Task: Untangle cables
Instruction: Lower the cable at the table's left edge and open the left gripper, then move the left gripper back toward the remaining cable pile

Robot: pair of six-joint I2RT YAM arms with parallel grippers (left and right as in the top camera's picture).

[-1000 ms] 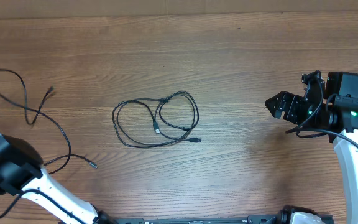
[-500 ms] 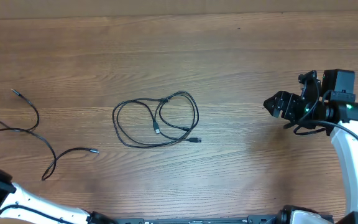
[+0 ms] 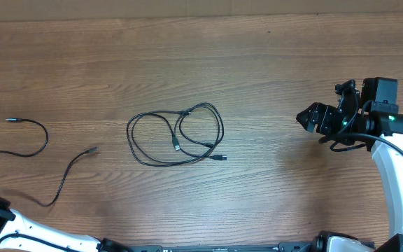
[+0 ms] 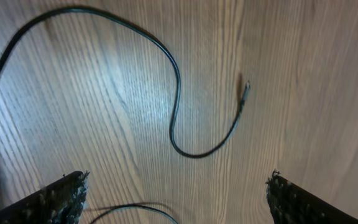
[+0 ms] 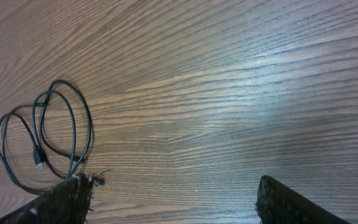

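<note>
A bundle of looped cables (image 3: 175,133) lies tangled mid-table, its small plugs inside and at the lower right of the loops. One loose cable (image 3: 45,137) lies apart at the far left, running off the table's left edge, with another stretch (image 3: 70,171) beside it. In the left wrist view this loose cable (image 4: 176,93) snakes over the wood to a plug end (image 4: 245,89). My left gripper (image 4: 176,200) is open above it, holding nothing. My right gripper (image 3: 304,117) hovers open at the right, well away from the bundle (image 5: 48,134).
The wooden table (image 3: 257,63) runs to a back edge at the top of the overhead view. My left arm's white link (image 3: 40,238) lies along the bottom left edge, and my right arm (image 3: 397,175) comes up the right side.
My left gripper has opened and let go of the loose cable, which has dropped and is still shifting at the far left. The left gripper has pulled out of the overhead view. The right arm barely moved.
</note>
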